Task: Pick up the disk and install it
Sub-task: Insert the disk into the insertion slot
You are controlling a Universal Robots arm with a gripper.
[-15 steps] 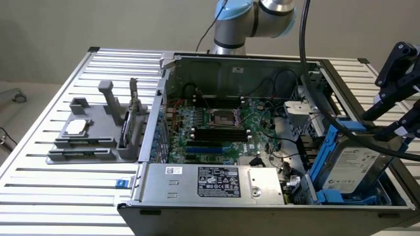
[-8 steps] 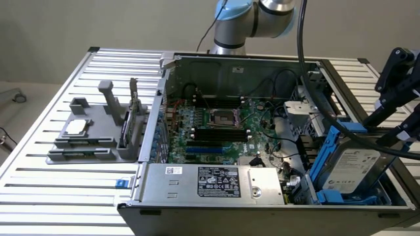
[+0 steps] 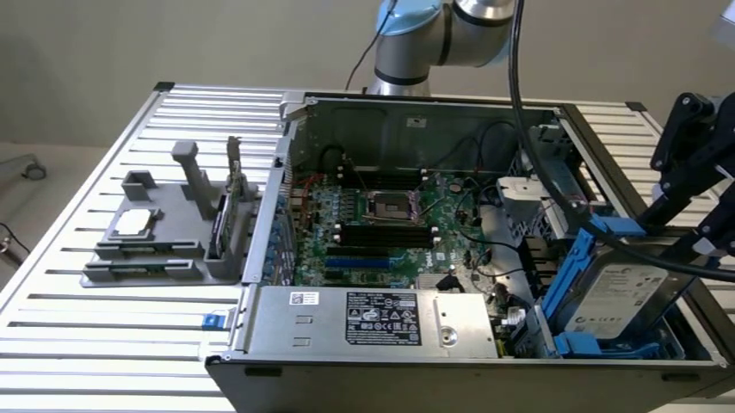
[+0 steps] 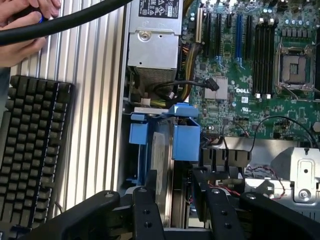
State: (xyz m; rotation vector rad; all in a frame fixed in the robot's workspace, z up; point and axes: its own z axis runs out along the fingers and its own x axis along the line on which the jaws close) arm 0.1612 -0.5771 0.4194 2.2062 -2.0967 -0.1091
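Observation:
The disk (image 3: 620, 301) is a silver-grey drive with a white label in a bright blue carrier bracket (image 3: 574, 275). It stands tilted in the drive bay at the front corner of the open computer case, on the exterior view's right. My black gripper (image 3: 677, 245) comes in from that side and is part open around the disk's upper end. In the wrist view the disk (image 4: 161, 155) shows edge-on, with its blue bracket (image 4: 186, 135), between my two black fingers (image 4: 145, 210), and the gripper (image 4: 172, 182) straddles it.
The case holds a green motherboard (image 3: 379, 224) and a silver power supply box (image 3: 367, 320) beside the bay. A grey fixture (image 3: 172, 232) with a small silver chip (image 3: 132, 222) sits on the slatted table (image 3: 92, 344). A keyboard (image 4: 30, 150), a person's hand (image 4: 25, 25) and a black cable (image 4: 75, 20) lie near the case.

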